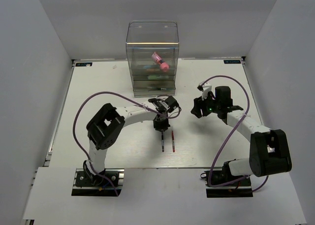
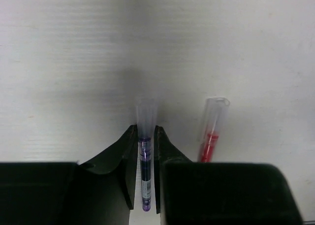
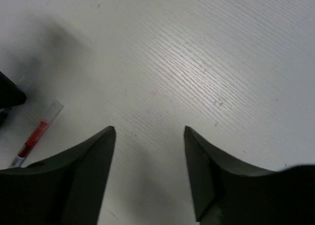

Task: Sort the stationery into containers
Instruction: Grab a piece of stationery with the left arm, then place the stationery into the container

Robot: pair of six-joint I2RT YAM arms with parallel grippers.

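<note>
Now my left pincer is narrow and grips the purple pen, which lies flat on the desk, with the red pen just beside it on the right. My right pincer is wide open above the desk.

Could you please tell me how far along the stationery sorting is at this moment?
Done: the stubby pink cylinder sits in the upper compartment of the tall clear plastic organiser. In hand: the left hand is closed around the thin purple pen. Left: the thin red pen beside it; the right hand is open and empty.
</note>
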